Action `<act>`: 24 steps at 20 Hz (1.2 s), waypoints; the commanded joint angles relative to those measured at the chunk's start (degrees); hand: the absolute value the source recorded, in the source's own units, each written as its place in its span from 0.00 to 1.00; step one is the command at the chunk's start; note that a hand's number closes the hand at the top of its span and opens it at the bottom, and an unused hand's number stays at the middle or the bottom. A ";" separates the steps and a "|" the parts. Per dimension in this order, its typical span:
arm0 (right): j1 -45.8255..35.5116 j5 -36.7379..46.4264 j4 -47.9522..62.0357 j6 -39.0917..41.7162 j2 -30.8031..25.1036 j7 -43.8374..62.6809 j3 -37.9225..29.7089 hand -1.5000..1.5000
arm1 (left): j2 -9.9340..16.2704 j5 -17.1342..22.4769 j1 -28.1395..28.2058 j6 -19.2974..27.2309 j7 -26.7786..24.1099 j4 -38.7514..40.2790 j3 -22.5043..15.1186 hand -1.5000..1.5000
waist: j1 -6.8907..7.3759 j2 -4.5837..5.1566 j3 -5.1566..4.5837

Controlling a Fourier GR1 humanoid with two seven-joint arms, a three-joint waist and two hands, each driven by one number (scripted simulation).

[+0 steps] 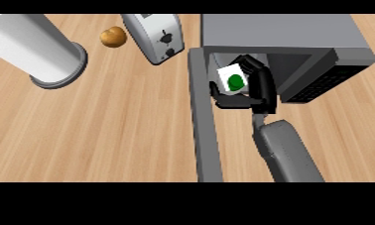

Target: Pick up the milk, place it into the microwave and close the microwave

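The milk point(233, 79) is a white carton with a green round mark, held at the mouth of the open grey microwave point(285, 33). My right hand point(261, 86) is curled round the carton, fingers on its right and lower sides, with the grey forearm point(287, 153) coming up from the lower edge. The microwave door point(203, 120) stands swung open, seen edge-on as a long grey bar running down from the microwave's left corner. The microwave's dark control panel point(322, 83) faces lower right. My left hand does not show.
A silver toaster point(156, 38) stands just left of the microwave. A brown roundish food item point(113, 36) lies left of the toaster. A large white cylinder with a grey base point(40, 53) stands at the far left on the wooden counter point(110, 130).
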 commanded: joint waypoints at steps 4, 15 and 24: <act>-10.65 -1.94 18.67 2.08 -0.85 -7.05 -6.88 1.00 | 0.92 1.61 -1.96 -1.58 0.29 2.33 3.40 0.00 | 0.50 0.18 0.03; -15.42 1.11 31.88 0.37 -1.28 -22.30 -9.53 1.00 | 1.20 0.53 -4.15 -4.01 -1.43 6.89 3.26 0.00 | 2.14 0.70 0.02; -21.04 5.89 37.11 -6.45 -3.36 -25.28 -9.76 1.00 | 2.29 0.83 -6.76 -3.89 -0.88 7.96 4.25 0.00 | 3.34 1.06 -0.07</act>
